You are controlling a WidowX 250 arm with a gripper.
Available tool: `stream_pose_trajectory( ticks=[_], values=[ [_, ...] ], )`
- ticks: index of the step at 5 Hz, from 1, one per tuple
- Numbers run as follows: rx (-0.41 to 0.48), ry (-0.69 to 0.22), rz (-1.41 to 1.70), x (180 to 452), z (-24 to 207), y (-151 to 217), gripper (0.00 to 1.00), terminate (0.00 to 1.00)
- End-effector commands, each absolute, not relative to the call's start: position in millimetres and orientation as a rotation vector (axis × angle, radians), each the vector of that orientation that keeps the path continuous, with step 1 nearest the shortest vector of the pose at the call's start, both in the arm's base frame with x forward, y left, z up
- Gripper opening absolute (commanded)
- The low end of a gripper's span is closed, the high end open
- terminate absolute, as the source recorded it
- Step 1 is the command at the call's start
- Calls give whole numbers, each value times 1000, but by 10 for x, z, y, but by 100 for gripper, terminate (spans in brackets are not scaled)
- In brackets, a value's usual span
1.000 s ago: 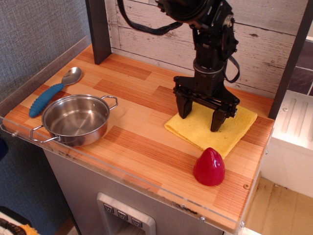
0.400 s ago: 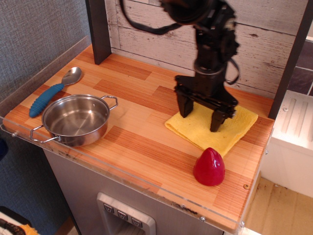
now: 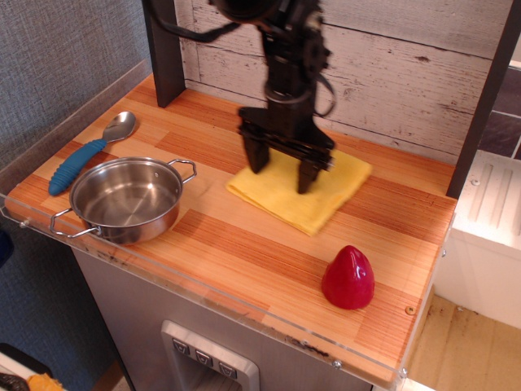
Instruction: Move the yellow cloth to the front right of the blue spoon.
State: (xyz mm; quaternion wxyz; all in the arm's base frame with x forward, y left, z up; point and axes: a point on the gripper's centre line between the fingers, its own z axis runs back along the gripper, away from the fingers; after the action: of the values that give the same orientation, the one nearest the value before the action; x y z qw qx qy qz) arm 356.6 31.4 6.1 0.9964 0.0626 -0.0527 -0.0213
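Yellow cloth (image 3: 299,189) lies flat near the middle of the wooden counter (image 3: 244,244), directly beneath the pincer (image 3: 282,166), whose two dark fingers stand spread apart with their tips down on the fabric, one near the cloth's left edge, the other near its centre. Near the front edge sits a red cone-shaped object (image 3: 348,277), to the front right of the cloth and apart from it. A steel pot (image 3: 125,198) stands at the front left, well apart from the cloth. Behind the pot, at the far left, rests the blue spoon (image 3: 88,151), bowl pointing toward the back.
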Motion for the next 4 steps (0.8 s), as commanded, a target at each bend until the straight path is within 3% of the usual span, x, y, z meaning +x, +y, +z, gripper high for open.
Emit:
stream_pose_trajectory(
  ticks=[1,3,4],
  values=[
    [163,-34,46,3519,-47,1186,100,0],
    [156,-22,115,3541,22,1631,100,0],
    [151,-11,115,3477,1,1667,100,0]
  ],
)
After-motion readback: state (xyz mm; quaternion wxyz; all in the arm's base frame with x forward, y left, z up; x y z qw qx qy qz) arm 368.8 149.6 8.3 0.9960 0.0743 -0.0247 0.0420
